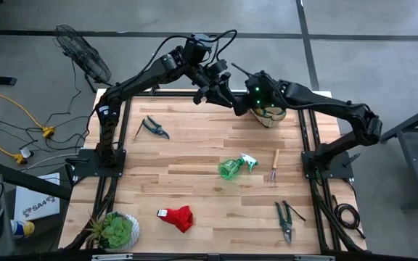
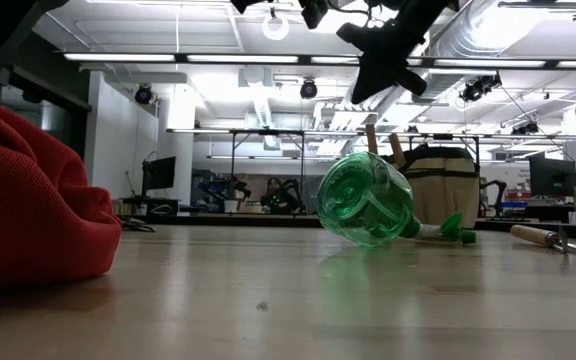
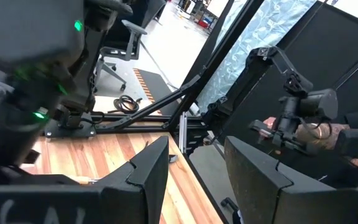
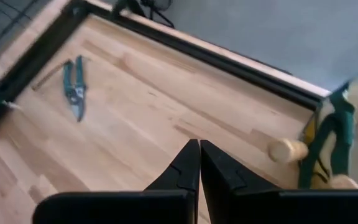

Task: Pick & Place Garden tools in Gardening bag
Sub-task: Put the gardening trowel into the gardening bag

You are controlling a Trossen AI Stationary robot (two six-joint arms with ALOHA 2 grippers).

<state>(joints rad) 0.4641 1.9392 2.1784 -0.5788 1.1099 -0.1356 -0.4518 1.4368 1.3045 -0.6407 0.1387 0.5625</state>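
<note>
The tan gardening bag [image 1: 273, 116] stands at the table's far right, and wooden tool handles [image 4: 284, 149] stick out of its top. My right gripper [image 4: 199, 144] is shut and empty, in the air just left of the bag [image 4: 334, 137]. My left gripper [image 3: 194, 152] is open and empty, above the far edge left of the right gripper. A green spray bottle [image 1: 234, 167] lies on its side at mid-table; it also shows in the low view [image 2: 368, 200]. A wooden-handled fork [image 1: 274, 167], two pruning shears [image 1: 153, 127] [image 1: 285, 221] and a red glove [image 1: 178, 217] lie on the table.
A green potted plant [image 1: 115, 230] stands at the near left corner. The black frame rails [image 1: 307, 138] run along the table's edges. Bare wood lies between the left shears and the spray bottle. Cables and a fan lie on the floor to the left.
</note>
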